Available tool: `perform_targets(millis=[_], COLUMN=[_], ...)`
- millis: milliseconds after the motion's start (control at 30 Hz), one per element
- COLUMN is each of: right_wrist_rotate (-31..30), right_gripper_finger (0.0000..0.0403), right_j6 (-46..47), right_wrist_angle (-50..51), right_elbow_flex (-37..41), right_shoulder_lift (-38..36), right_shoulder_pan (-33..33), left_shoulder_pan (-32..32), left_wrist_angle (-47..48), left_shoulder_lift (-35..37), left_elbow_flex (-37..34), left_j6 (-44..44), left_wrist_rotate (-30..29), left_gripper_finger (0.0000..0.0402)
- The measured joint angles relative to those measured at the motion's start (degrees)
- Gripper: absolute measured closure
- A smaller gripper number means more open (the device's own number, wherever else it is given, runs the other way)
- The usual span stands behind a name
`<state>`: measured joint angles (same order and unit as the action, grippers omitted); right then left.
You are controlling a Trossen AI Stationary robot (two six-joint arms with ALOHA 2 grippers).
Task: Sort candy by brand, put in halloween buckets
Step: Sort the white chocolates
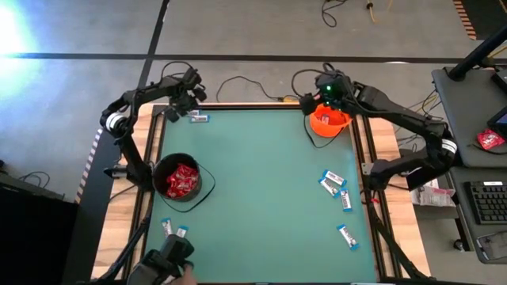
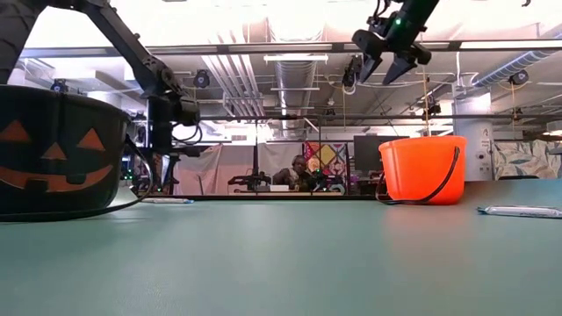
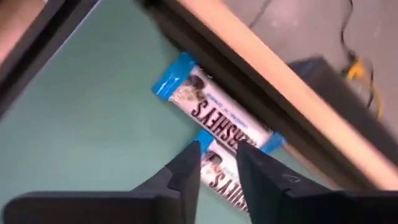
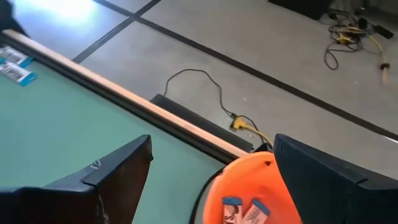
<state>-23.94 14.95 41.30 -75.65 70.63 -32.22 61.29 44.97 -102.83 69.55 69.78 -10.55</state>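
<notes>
Two white-and-blue candy bars (image 3: 205,106) lie side by side against the table's far rail at the far left corner. My left gripper (image 3: 217,152) points down over the nearer bar (image 3: 217,177), its fingers narrowly open. My right gripper (image 4: 211,146) hangs wide open above the orange bucket (image 1: 329,120), which holds two white-and-blue bars (image 4: 244,210). The black bucket (image 1: 181,178), a jack-o'-lantern face on its side, stands at the left and holds red packets (image 1: 182,180). My left gripper is over the nearer bar near its left end (image 3: 214,163), fingers pointing down. The bar lies flat on the table. Whether the fingers touch it I cannot tell.
Several white-and-blue bars (image 1: 333,184) lie loose at the right, one more (image 1: 347,236) toward the near right. Two bars (image 1: 174,230) lie near the front left, by a dark device (image 1: 168,261) at the near edge. A wooden rail (image 3: 280,81) runs along the far edge.
</notes>
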Motion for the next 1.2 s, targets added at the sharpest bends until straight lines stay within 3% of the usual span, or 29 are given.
perform_targets(millis=[133, 267, 633, 900, 1200], right_wrist_rotate=[0.0, 0.5, 3.6, 4.3, 6.1], right_gripper_finger=[0.0072, 0.0071, 0.0071, 0.0071, 0.0071], right_j6=[0.4, 0.5, 3.8, 6.3, 8.0], right_wrist_angle=[0.0, 0.0, 0.1, 0.2, 0.4], right_elbow_flex=[0.0, 0.0, 0.0, 0.0, 0.1], right_shoulder_lift=[0.0, 0.0, 0.0, 0.0, 0.0], right_shoulder_pan=[1.7, 2.0, 2.0, 2.0, 2.0], left_shoulder_pan=[-0.2, -1.3, -2.0, -2.0, -2.3], left_wrist_angle=[-0.9, -4.7, -1.3, -4.4, -0.9], left_shoulder_lift=[-1.0, -3.0, -3.6, -4.9, -4.7], left_elbow_flex=[-0.1, -0.1, -0.1, -0.1, 2.3], left_j6=[15.2, 24.5, 42.6, 46.3, 49.5], left_wrist_rotate=[0.6, 0.8, 0.6, 1.1, -0.2], left_gripper_finger=[0.0267, 0.0242, 0.024, 0.0245, 0.0245])
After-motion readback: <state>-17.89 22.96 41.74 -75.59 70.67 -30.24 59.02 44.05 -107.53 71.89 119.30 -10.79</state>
